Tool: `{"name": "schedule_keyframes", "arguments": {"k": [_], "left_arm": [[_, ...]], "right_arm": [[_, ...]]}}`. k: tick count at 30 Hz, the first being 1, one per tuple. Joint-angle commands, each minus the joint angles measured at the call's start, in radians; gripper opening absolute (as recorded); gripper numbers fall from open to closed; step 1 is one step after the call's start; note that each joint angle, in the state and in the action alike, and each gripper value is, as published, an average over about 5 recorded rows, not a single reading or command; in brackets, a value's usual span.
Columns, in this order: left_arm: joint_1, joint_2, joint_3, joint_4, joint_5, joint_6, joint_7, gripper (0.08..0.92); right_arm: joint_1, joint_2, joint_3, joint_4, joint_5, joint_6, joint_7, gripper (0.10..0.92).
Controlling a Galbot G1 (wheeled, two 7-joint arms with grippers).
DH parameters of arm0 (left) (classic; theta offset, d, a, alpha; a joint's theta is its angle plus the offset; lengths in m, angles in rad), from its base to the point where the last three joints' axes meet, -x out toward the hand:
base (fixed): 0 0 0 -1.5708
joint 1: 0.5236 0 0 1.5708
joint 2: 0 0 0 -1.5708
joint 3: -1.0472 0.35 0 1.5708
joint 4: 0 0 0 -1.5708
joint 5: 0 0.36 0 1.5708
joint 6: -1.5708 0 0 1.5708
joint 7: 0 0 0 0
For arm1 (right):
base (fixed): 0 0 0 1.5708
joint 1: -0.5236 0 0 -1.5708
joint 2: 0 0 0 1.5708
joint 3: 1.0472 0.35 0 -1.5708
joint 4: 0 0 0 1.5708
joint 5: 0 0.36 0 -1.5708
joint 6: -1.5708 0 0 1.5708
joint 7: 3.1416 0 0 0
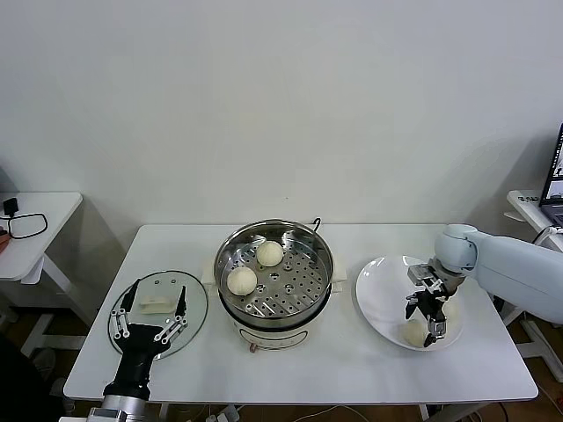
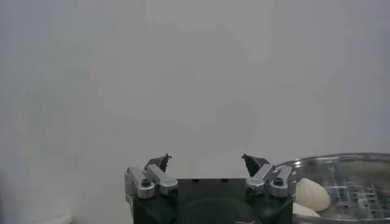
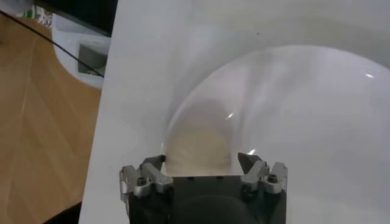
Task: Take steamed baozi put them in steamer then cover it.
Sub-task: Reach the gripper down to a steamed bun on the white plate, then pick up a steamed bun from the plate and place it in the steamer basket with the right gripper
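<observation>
The steamer [image 1: 312, 242] stands mid-table with two baozi [image 1: 269, 253] [image 1: 242, 280] on its perforated tray. The glass cover [image 1: 195, 303] lies flat to its left, its white handle [image 1: 157, 301] up. My left gripper [image 1: 149, 318] is open and empty over the cover; in its wrist view [image 2: 207, 161] the steamer rim [image 2: 347, 159] and a baozi [image 2: 312, 193] show. My right gripper [image 1: 429, 315] is open over the white plate [image 1: 378, 294], its fingers either side of a third baozi [image 1: 413, 334]. That baozi also shows in the right wrist view [image 3: 198, 149], between the open jaws of my right gripper [image 3: 202, 161].
The white table's front edge [image 1: 299, 394] is close to both grippers. A small side table [image 1: 40, 224] with a black plug and cable stands far left. A laptop [image 1: 554, 185] sits on a stand far right. A black cable runs behind the steamer.
</observation>
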Motion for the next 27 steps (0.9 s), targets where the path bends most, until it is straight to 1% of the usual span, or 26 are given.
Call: {"name": "schedule_keyframes", "arguments": {"k": [1, 7, 13, 20, 27], "left_arm": [[0.000, 0.000, -0.001, 0.002, 0.000, 0.000, 0.000, 0.823], [-0.002, 0.000, -0.001, 0.001, -0.001, 0.000, -0.001, 0.823], [-0.008, 0.003, 0.000, 0.001, -0.001, 0.000, -0.001, 0.823], [-0.015, 0.011, 0.005, 0.002, -0.002, 0.000, -0.001, 0.823], [-0.013, 0.017, 0.005, -0.004, -0.003, -0.001, -0.001, 0.823]], "right_arm": [[-0.009, 0.003, 0.005, -0.003, -0.003, -0.001, 0.005, 0.770], [0.036, -0.008, -0.007, 0.024, 0.004, 0.001, 0.000, 0.677], [0.190, -0.010, -0.040, 0.084, 0.021, 0.040, -0.022, 0.644], [0.491, 0.079, -0.092, 0.163, 0.050, 0.223, -0.006, 0.636], [0.597, 0.220, -0.086, 0.249, 0.078, 0.378, 0.055, 0.631]]}}
